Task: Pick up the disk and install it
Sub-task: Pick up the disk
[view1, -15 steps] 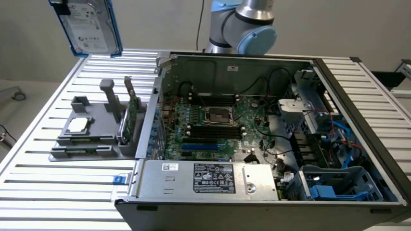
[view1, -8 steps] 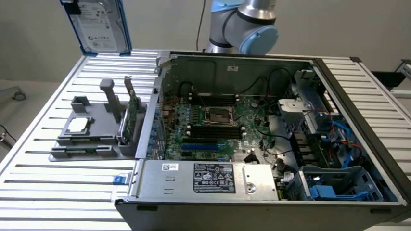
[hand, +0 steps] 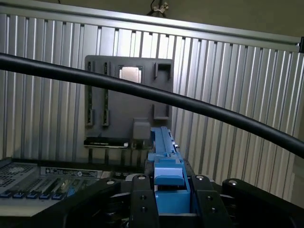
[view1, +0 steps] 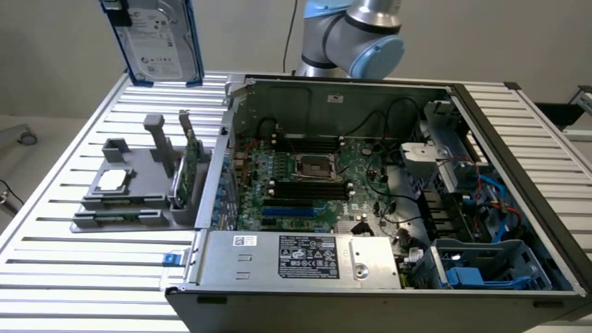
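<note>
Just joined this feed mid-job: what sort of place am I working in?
Likely a robot bench for computer assembly: ribbed aluminium table, open grey metal computer case showing its green motherboard, and a blue-framed silver hard disk in the claw.

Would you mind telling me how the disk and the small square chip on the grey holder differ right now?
Pose: the disk stands upright in the air, clamped in the jaws; the chip lies flat on the grey holder.
Size: the disk is far larger than the chip.
Look: the disk has a blue frame and printed label; the chip is plain silver.
Both are outside the computer case.
</note>
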Controlling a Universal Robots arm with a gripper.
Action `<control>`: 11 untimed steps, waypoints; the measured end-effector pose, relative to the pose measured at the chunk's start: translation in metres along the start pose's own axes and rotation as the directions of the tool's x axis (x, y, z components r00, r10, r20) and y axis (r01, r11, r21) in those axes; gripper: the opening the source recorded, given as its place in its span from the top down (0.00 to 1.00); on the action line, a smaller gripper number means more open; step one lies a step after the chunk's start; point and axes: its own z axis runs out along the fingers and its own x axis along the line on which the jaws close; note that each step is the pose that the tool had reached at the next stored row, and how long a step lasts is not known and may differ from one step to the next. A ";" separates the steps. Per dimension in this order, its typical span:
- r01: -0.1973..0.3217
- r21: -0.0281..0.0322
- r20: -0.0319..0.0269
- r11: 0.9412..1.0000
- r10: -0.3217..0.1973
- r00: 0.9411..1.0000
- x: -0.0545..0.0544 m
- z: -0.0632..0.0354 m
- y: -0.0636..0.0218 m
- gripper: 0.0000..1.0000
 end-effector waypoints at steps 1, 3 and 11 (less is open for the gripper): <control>0.000 0.001 0.000 1.000 0.000 1.000 0.002 -0.0003 -0.0020 0.67; 0.000 0.002 0.000 1.000 0.000 1.000 0.006 -0.0007 -0.0071 0.67; 0.000 0.002 0.000 1.000 0.000 1.000 0.014 -0.0019 -0.0375 0.67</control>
